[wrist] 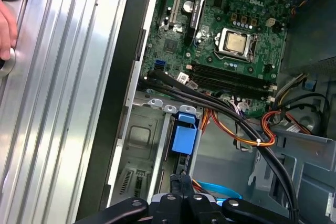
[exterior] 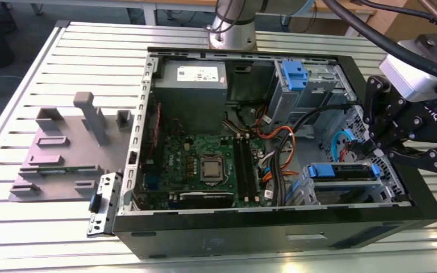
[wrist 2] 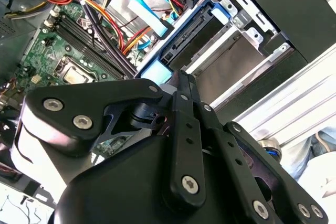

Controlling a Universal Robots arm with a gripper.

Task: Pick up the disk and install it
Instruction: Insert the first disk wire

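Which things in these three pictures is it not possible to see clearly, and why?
- Most of the disk: in the second wrist view, the drive cage hides it.
- Whether the gripper touches the disk: its own links block that spot there.
- A hand: cut off by the first wrist view's edge.

Disk (wrist 2: 202, 30) half behind gripper (wrist 2: 182, 77); hand (wrist: 5, 27) partial at picture's edge.

slatted table (exterior: 21, 74) bears an open computer case (exterior: 279, 232) and a grey, perhaps plastic, fixture (exterior: 59, 159).
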